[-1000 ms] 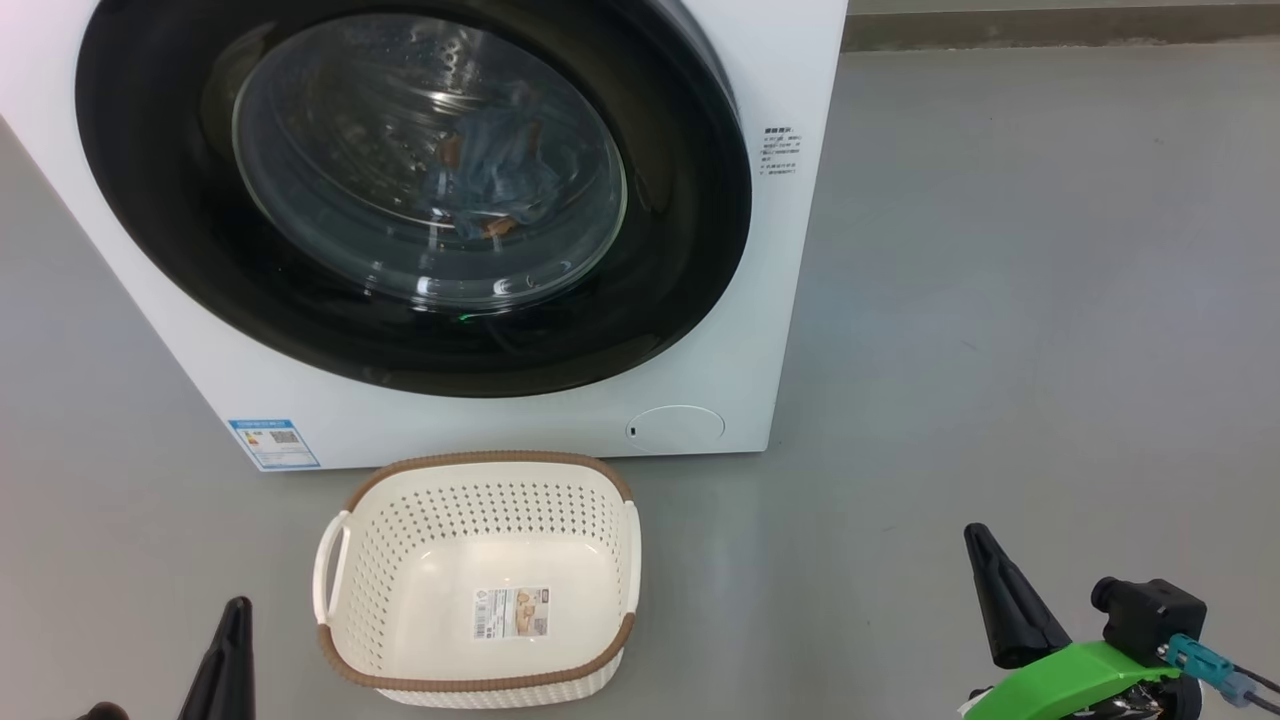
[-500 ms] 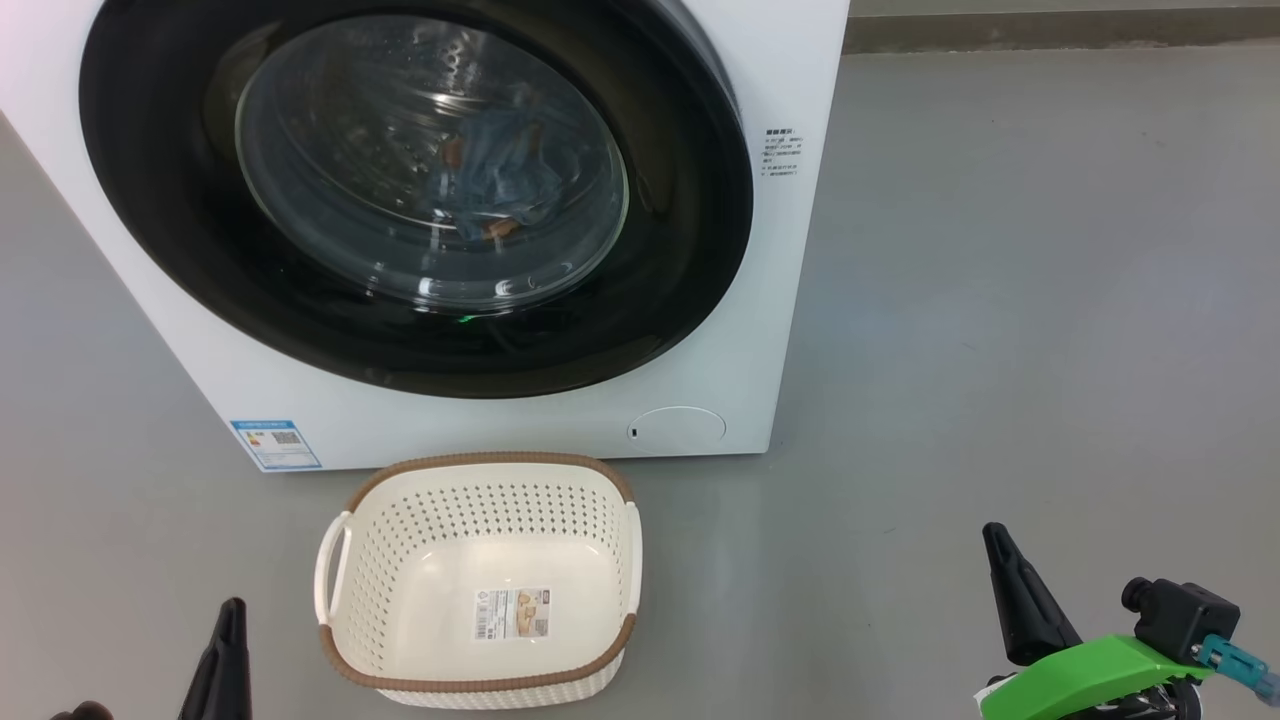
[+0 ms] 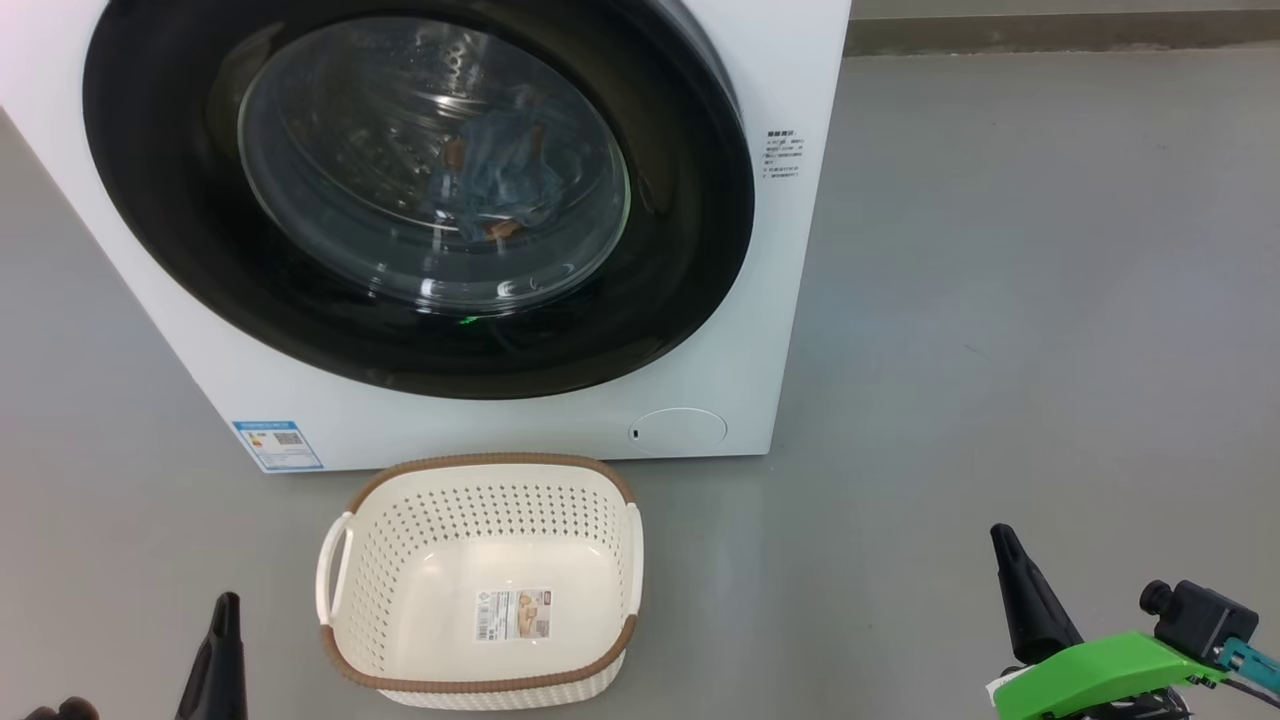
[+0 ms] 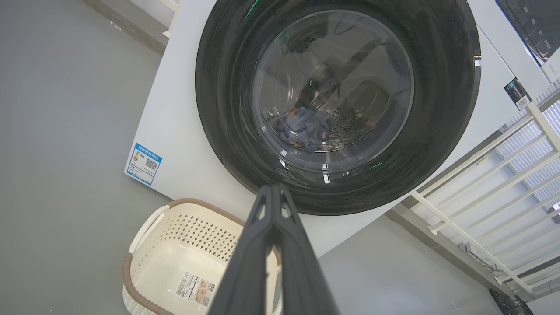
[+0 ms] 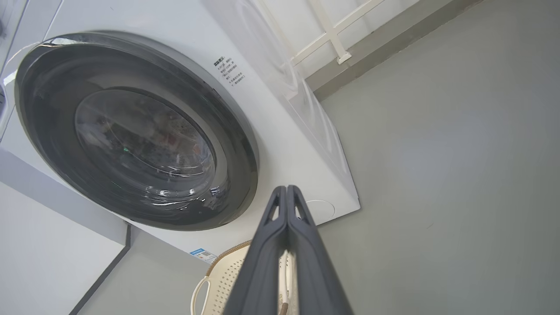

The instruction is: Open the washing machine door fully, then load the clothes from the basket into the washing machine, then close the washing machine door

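Head view steeply down on washing machine [image 3: 450, 425] and basket [image 3: 480, 505], wrist views lower, sharing both

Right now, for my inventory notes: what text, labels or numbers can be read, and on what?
Nothing reads clearly enough to quote.
Blue energy sticker on the washing machine front: QR code, print too small.
Black print right of the washing machine door: too small.
Label sticker inside the basket: barcode, blurred.

Door: you see the washing machine door [image 3: 420, 335] closed on the washing machine [image 3: 770, 300].
Clothes: the clothes [image 3: 495, 175] lie behind its glass.
Basket: the basket [image 3: 480, 462] stands just before your machine.
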`<state>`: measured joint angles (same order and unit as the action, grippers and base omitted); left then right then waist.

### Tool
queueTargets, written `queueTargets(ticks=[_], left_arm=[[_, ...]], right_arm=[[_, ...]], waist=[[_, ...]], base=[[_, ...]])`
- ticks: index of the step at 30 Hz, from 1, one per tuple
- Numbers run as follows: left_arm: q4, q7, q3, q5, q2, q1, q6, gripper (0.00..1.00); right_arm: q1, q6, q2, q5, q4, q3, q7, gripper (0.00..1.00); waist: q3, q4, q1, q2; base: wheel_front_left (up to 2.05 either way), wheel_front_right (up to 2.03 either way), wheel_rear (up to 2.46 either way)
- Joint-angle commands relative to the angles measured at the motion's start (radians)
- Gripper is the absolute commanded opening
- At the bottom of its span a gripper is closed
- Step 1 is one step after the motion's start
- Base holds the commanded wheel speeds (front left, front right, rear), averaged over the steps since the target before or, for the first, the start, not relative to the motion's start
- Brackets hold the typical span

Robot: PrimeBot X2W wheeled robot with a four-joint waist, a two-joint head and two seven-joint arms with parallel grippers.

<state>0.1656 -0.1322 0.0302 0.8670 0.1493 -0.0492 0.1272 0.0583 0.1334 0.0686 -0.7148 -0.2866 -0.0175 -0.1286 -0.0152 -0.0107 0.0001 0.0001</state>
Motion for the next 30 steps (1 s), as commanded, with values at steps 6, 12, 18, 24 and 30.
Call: queueTargets(ticks=[6, 12, 18, 24, 30], left_arm=[[-0.008, 0.020, -0.030, 0.071, 0.005, 0.050, 0.001, 0.00], [0.000, 0.036, -0.037, 0.127, -0.002, 0.059, 0.001, 0.00], [0.008, 0.053, -0.044, 0.182, -0.009, 0.068, 0.002, 0.00], [0.016, 0.069, -0.052, 0.238, -0.016, 0.077, 0.002, 0.00], [0.023, 0.086, -0.059, 0.293, -0.023, 0.086, 0.002, 0.00]], right_arm=[[0.033, -0.001, 0.005, -0.090, 0.028, -0.008, 0.023, 0.00], [0.034, -0.001, 0.004, -0.155, 0.029, -0.015, 0.040, 0.00], [0.036, -0.001, 0.002, -0.220, 0.029, -0.021, 0.057, 0.00], [0.038, -0.001, 0.001, -0.285, 0.030, -0.028, 0.075, 0.00], [0.040, -0.002, 0.000, -0.350, 0.031, -0.034, 0.092, 0.00]], waist=[[0.001, 0.001, -0.0001, -0.0001], [0.002, 0.002, -0.0001, -0.0001], [0.003, 0.002, -0.0001, -0.0001], [0.004, 0.003, -0.0001, -0.0001], [0.005, 0.004, -0.0001, -0.0001]], base=[[0.00, 0.00, 0.00], [0.00, 0.00, 0.00], [0.00, 0.00, 0.00], [0.00, 0.00, 0.00], [0.00, 0.00, 0.00]])
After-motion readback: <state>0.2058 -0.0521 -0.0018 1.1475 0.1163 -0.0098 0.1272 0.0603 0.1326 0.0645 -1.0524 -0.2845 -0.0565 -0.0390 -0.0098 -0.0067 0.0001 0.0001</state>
